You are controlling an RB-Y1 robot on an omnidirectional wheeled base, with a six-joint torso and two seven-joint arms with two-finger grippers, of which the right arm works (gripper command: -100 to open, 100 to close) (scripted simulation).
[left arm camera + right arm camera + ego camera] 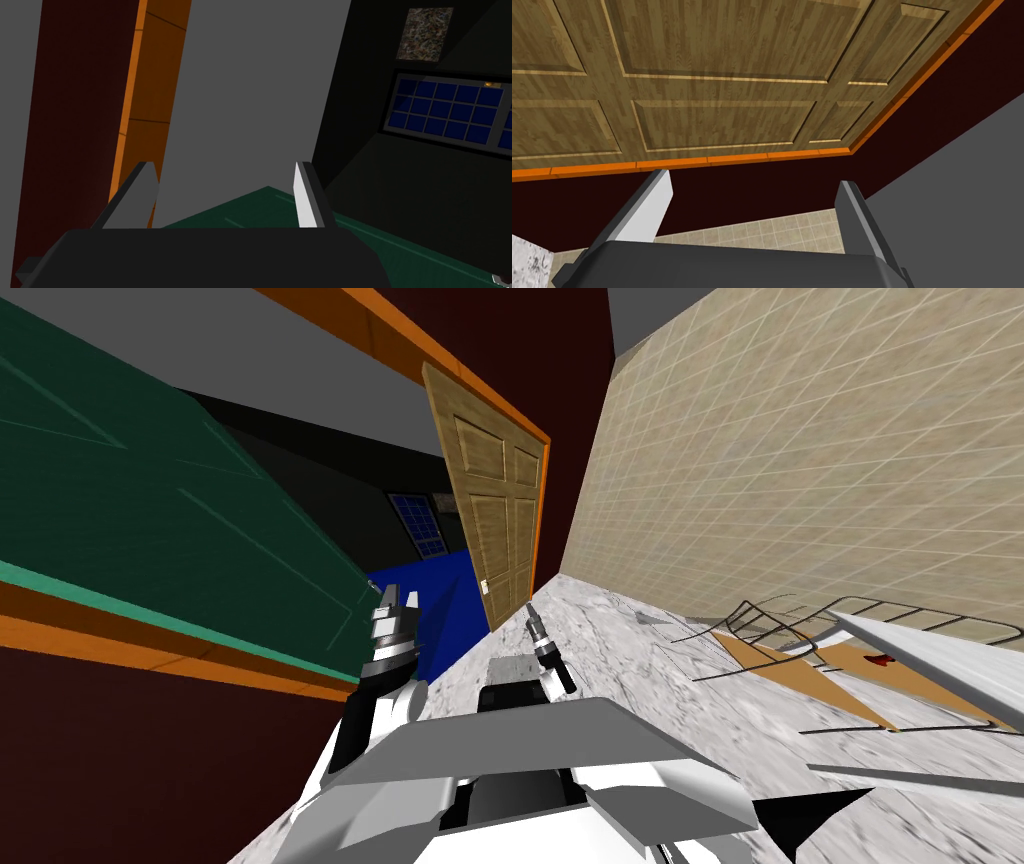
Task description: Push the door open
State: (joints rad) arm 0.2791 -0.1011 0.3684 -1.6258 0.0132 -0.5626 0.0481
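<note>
The green door [150, 488] stands swung well aside at my left, with a dim room showing past its free edge, so the push looks largely done. The left gripper [397, 596] hangs by that edge, fingers spread and empty; whether it touches the door is unclear. The right gripper [531, 613], also spread and empty, faces the wooden door [495, 508]. The green door's hinge side is cut off.

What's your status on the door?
Left gripper open, beside green door, door ajar. Right gripper open, facing wooden door. Nothing seen blocking.
</note>
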